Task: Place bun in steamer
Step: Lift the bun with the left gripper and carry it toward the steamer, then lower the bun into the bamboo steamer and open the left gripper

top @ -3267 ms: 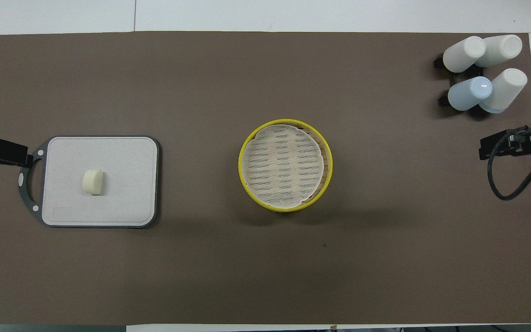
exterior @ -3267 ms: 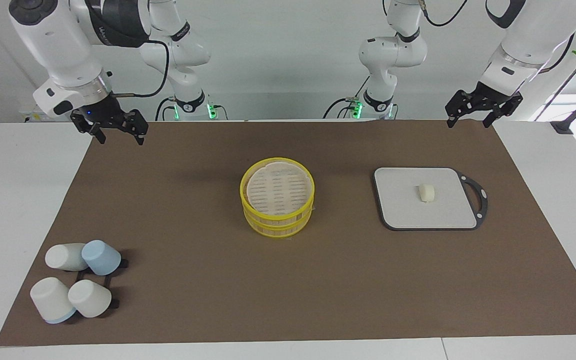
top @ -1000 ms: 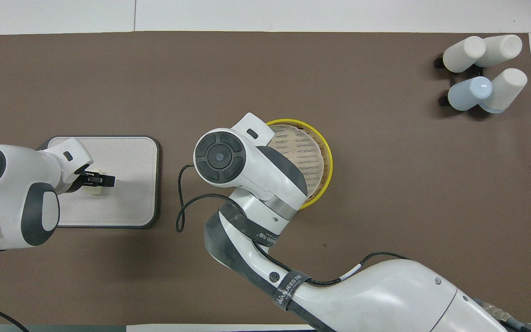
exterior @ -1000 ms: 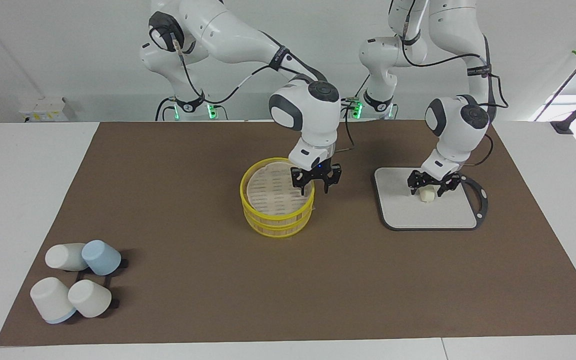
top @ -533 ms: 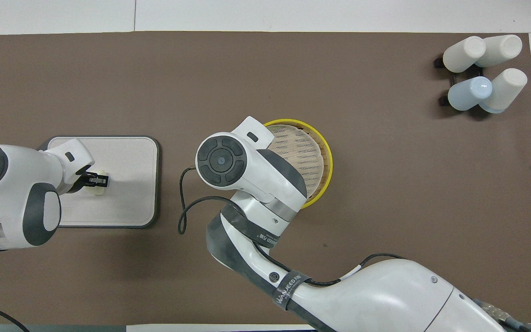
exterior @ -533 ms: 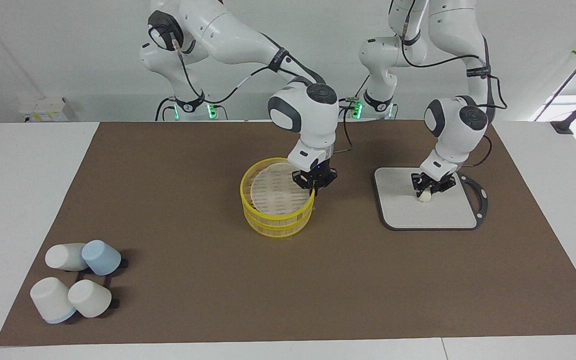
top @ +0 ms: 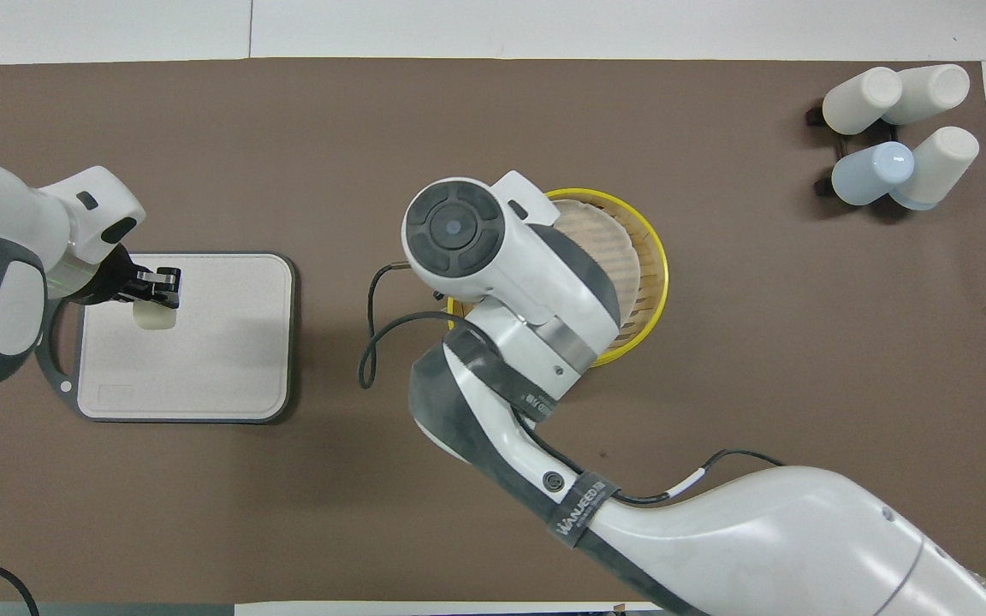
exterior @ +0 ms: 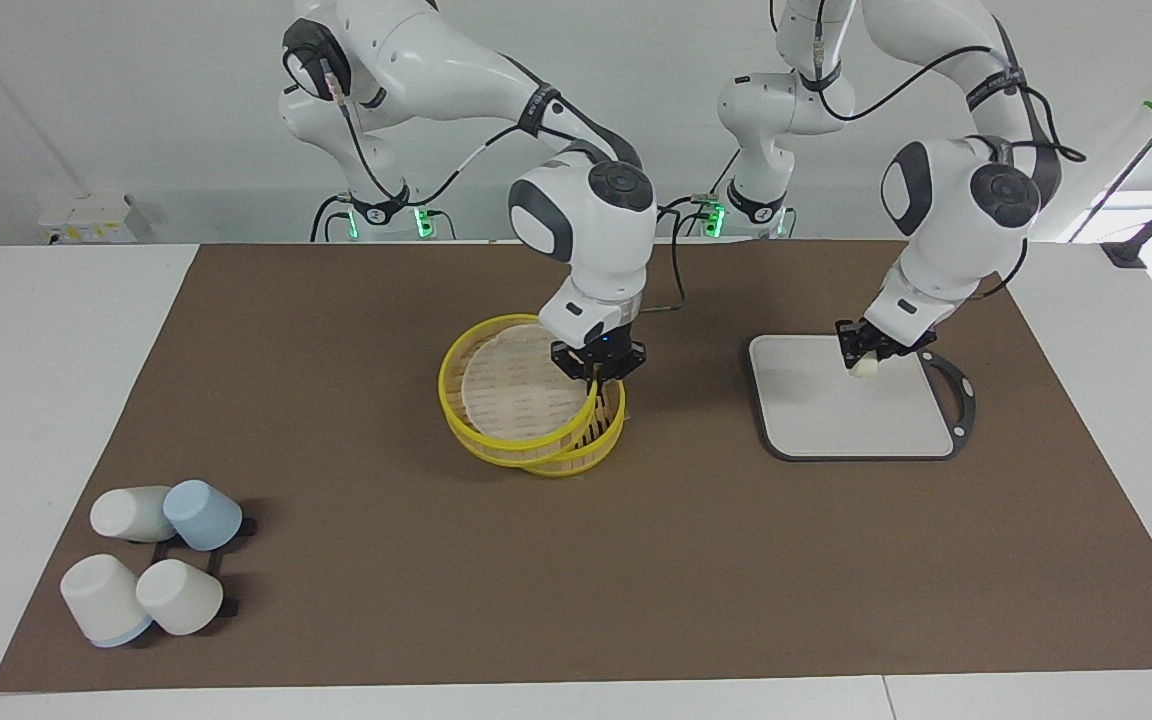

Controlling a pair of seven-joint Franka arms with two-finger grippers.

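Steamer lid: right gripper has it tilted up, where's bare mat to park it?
Open brown mat lies between the yellow-rimmed bamboo steamer basket and the cluster of white and blue cups, also along the edge farthest from the robots. Crowded: the grey square board, under the left gripper holding the cream-white bun. The right gripper grips the slatted lid.
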